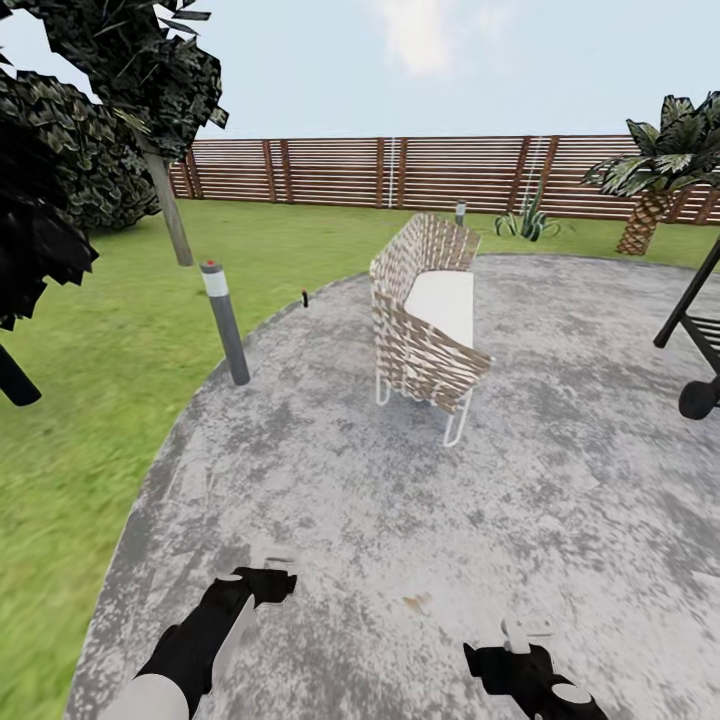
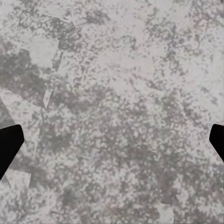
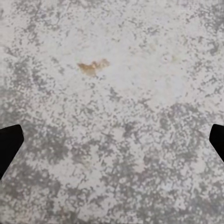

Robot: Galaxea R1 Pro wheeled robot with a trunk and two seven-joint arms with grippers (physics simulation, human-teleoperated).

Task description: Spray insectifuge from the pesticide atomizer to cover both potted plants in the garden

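We see a broad grey mottled paved patch [image 1: 420, 500] curving through a green lawn [image 1: 90, 400], closed at the back by one long brown slatted wooden fence [image 1: 400, 170]. On the paving stands one woven brown-and-white wicker chair on thin white legs [image 1: 425, 320], holding a single white seat cushion [image 1: 442, 305]; nothing else lies in it. We count one palm with a scaly trunk [image 1: 655, 190] at the right, one dark round bush [image 1: 80, 150] at the left, and two grey bollard posts: a near one with a pale band [image 1: 226, 325] at the paving's edge, and a far one [image 1: 460, 212] behind the chair. One spiky green plant [image 1: 528, 222] sits by the fence. A tiny dark upright object with a reddish tip [image 1: 304, 298] stands at the lawn's edge, too small for us to identify. Our black left gripper [image 1: 265, 582] and black right gripper [image 1: 525, 640] hang low over the paving, both spread wide and empty, fingertips [image 2: 9, 144] at the frame edges in the wrist views. One small brown stain [image 3: 93, 66] marks the paving beneath the right gripper.
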